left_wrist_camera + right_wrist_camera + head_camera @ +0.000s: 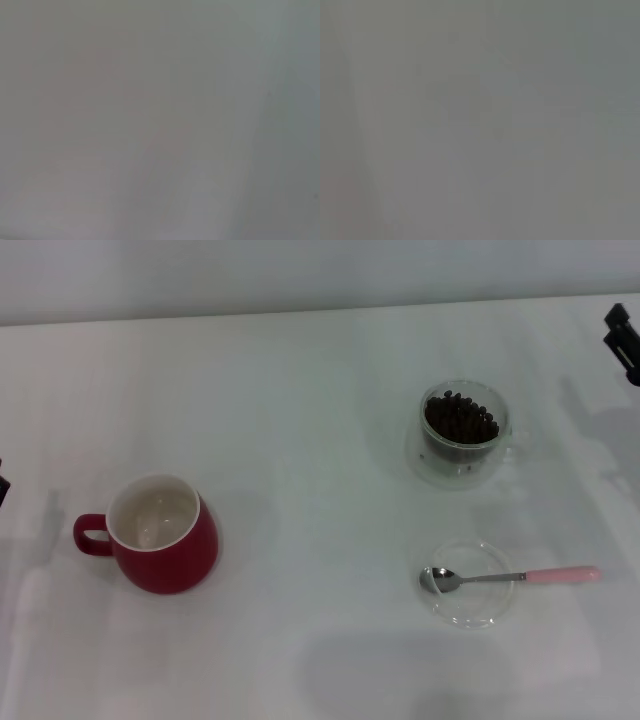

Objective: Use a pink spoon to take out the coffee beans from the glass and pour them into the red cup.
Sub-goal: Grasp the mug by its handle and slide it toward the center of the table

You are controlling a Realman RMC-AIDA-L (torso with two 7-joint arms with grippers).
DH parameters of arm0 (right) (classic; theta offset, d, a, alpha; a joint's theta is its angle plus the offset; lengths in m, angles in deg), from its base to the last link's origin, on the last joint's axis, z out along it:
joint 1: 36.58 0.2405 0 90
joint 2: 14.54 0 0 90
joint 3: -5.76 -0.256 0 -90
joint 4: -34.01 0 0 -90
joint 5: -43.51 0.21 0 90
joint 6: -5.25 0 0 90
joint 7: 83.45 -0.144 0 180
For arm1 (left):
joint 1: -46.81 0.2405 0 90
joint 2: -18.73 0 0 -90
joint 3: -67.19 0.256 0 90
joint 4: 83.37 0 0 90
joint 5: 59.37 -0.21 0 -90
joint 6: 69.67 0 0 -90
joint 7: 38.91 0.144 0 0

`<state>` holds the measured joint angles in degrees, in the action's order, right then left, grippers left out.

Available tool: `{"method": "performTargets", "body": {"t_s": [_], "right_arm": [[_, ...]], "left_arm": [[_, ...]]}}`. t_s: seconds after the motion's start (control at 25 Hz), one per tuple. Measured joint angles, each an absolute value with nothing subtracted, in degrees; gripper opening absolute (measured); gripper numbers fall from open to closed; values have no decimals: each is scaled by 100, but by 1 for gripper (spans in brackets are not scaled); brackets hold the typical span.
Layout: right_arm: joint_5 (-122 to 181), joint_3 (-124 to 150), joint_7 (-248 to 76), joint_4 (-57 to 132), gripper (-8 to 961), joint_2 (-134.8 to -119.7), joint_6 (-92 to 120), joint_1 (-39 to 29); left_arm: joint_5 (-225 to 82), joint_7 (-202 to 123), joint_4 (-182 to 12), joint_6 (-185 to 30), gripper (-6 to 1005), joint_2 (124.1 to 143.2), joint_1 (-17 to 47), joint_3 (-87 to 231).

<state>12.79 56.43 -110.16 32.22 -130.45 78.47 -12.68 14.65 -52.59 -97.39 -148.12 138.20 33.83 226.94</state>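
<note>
In the head view the red cup (165, 537) stands at the left, white inside and empty, its handle pointing left. The glass (465, 433) stands at the right, holding a heap of coffee beans (460, 418). The pink spoon (510, 577) lies in front of it, its silver bowl resting in a flat clear dish (472, 583) and its pink handle pointing right. My right gripper (624, 340) shows only as a dark part at the far right edge, behind the glass. My left gripper (3, 487) shows as a sliver at the left edge. Both wrist views show only plain grey.
The white table (300, 420) spans the view, with its back edge against a pale wall at the top. A wide stretch of bare table lies between the red cup and the glass.
</note>
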Motion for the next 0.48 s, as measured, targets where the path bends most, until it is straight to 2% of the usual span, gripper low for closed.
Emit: {"method": "performTargets", "body": {"t_s": [0.48], "right_arm": [[1288, 5614, -11017, 3250, 860, -13038, 7831, -1316]], "left_arm": [[1446, -5278, -9725, -15423, 875, 13805, 3739, 22707]]}}
